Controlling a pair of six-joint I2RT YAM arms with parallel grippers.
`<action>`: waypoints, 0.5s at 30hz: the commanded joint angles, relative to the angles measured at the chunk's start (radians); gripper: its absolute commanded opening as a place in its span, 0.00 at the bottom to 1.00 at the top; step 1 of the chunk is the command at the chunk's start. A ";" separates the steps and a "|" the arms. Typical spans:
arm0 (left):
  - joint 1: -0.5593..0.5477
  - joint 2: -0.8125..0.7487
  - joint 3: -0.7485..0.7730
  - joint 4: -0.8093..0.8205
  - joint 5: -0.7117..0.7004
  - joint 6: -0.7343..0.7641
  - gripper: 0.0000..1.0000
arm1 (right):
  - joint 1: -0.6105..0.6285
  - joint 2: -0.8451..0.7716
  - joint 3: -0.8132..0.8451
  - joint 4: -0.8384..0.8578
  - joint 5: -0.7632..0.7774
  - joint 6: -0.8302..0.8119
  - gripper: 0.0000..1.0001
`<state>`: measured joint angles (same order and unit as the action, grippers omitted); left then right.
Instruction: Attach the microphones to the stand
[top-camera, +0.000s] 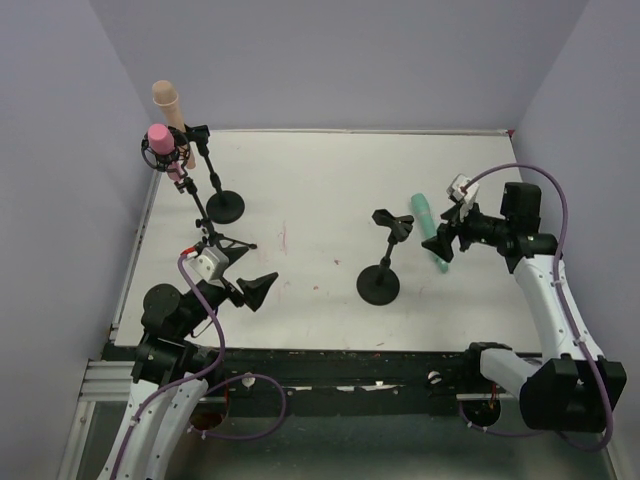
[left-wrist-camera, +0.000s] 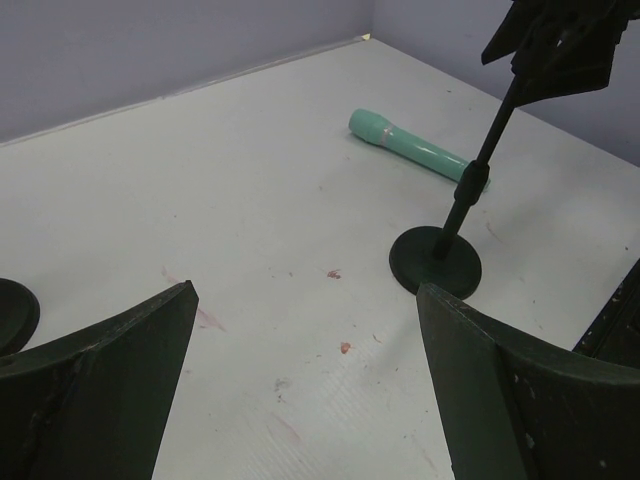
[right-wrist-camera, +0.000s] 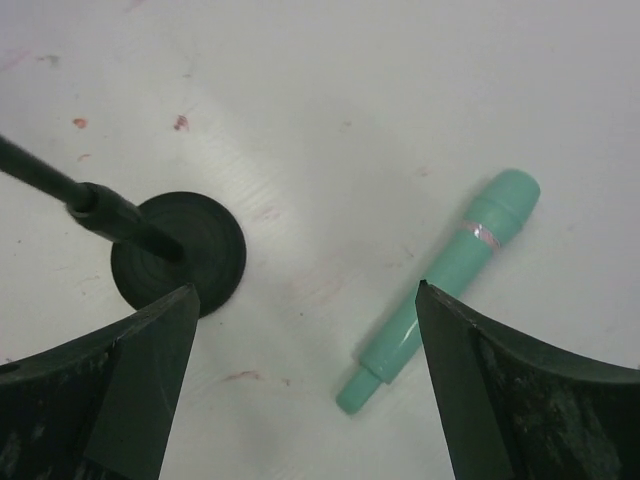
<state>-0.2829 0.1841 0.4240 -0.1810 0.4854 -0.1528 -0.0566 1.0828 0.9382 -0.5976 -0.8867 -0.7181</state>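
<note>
My right gripper (right-wrist-camera: 305, 292) hangs, jaws wide apart, over the teal mic (right-wrist-camera: 440, 290), a smooth, slim plastic stick lying flat on the scuffed white table (right-wrist-camera: 330, 100) beside a black stand (right-wrist-camera: 180, 255) with a round base. My left gripper (left-wrist-camera: 305, 290) gapes too. The pink mic (top-camera: 160, 137) and peach mic (top-camera: 168, 100) sit in far-left stands (top-camera: 225, 205).

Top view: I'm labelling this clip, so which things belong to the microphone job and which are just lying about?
Job: teal mic, pink mic, peach mic, empty stand, far stand, tripod.
Just there: stains, purple cable.
</note>
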 joint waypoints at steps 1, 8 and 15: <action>-0.002 -0.014 -0.010 0.015 0.019 0.010 0.99 | -0.014 0.023 -0.125 0.276 0.293 0.357 0.97; -0.002 -0.015 -0.013 0.018 0.019 0.010 0.99 | -0.003 0.262 -0.115 0.295 0.487 0.480 0.96; -0.002 -0.009 -0.011 0.014 0.009 0.016 0.99 | 0.057 0.443 -0.093 0.360 0.712 0.480 0.88</action>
<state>-0.2829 0.1806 0.4236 -0.1806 0.4854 -0.1528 -0.0315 1.4532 0.8154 -0.3042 -0.3523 -0.2745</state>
